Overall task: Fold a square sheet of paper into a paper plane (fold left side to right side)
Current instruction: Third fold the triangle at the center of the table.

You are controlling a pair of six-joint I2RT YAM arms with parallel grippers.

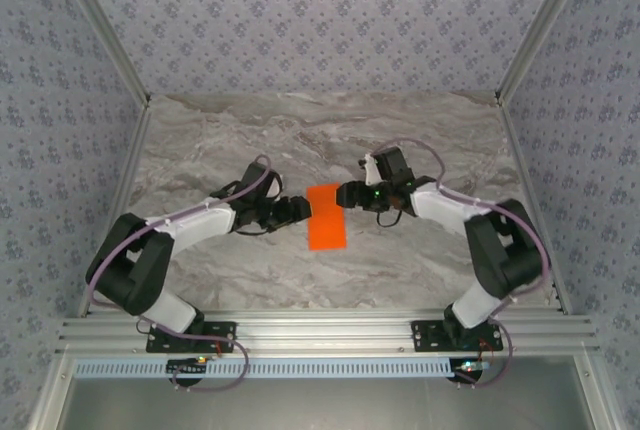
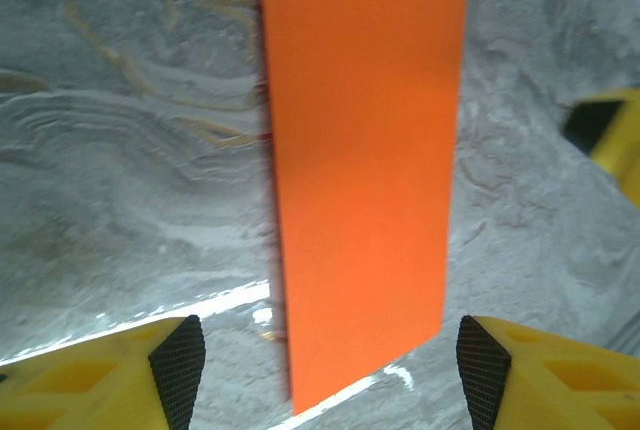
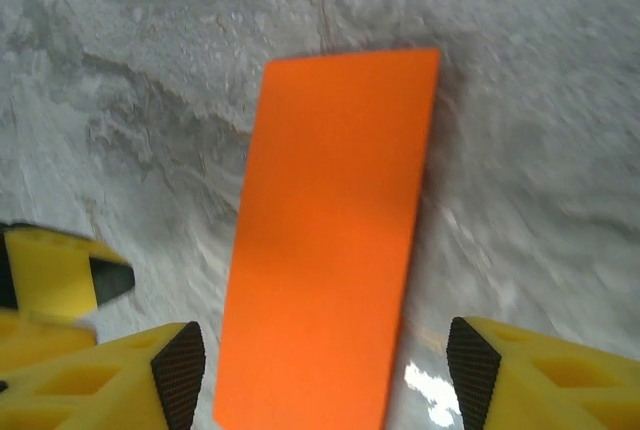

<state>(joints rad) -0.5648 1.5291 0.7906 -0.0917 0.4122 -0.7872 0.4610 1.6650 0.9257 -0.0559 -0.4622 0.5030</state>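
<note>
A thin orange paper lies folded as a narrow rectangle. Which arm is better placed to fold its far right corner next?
Right, probably. The right gripper is open beside that far corner of the orange paper; the left gripper sits at the left edge, nearer the middle.

Left arm (image 1: 190,222): elbow bent, forearm reached inward to mid-table. Left gripper (image 1: 296,209): jaws stood apart, pointed right. Right arm (image 1: 450,208): likewise bent, reached inward. Right gripper (image 1: 347,194): jaws apart, pointed left. Grippers faced each other, near, not touching.

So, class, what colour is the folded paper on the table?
The paper is plain bright orange-red, with no pattern; it shows best in the left wrist view.
</note>
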